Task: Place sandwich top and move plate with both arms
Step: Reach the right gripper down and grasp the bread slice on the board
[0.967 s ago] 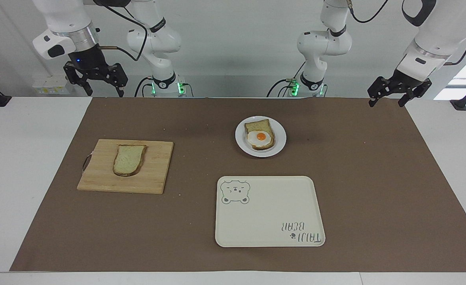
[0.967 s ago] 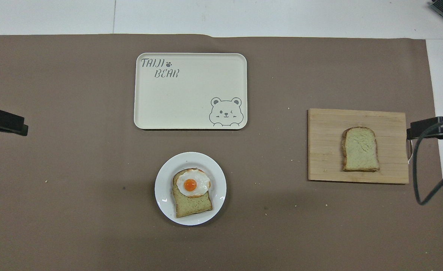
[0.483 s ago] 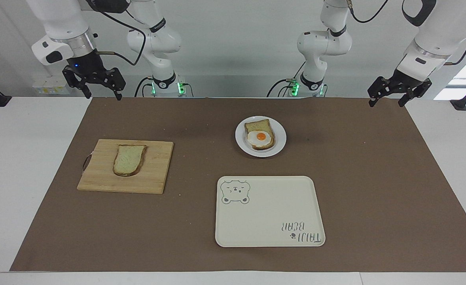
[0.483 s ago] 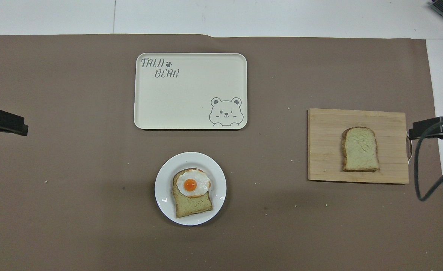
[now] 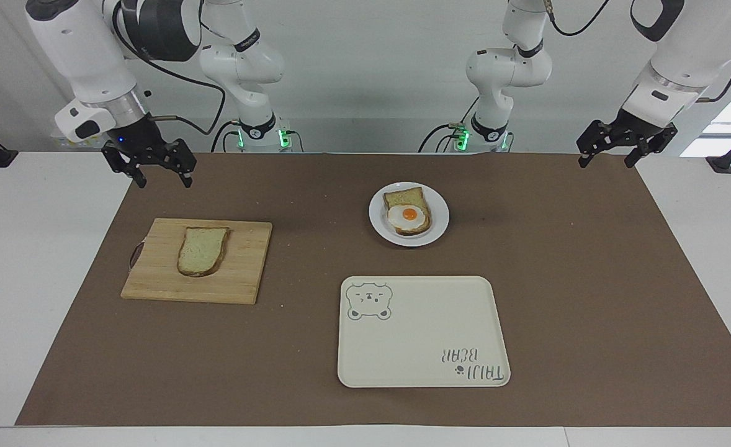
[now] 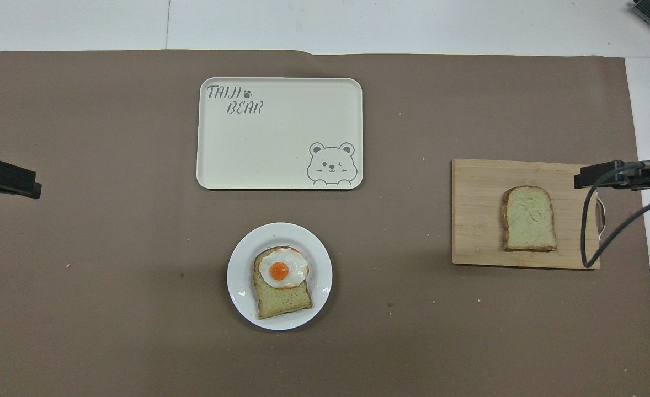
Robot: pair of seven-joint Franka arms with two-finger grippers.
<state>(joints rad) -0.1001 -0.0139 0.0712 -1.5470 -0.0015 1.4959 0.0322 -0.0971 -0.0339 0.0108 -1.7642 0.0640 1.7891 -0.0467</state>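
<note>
Two bread slices, sandwich top [image 5: 202, 250] on board [image 5: 241, 273], one plate [image 5: 438, 214]; both grippers, right gripper [image 5: 162, 174] and left gripper [image 5: 607, 155], seemingly wide, empty.

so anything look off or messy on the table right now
Nothing serious. Pale crumbs dot the brown mat between the cutting board and the plate. The fried egg sits toward one end of its slice, not centred.

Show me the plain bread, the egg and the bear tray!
sandwich top [image 5: 201, 251], facing view: middle of its crumb.
fried egg [image 5: 409, 215], facing view: on the yolk.
bear tray [image 5: 424, 323], facing view: bare middle.
</note>
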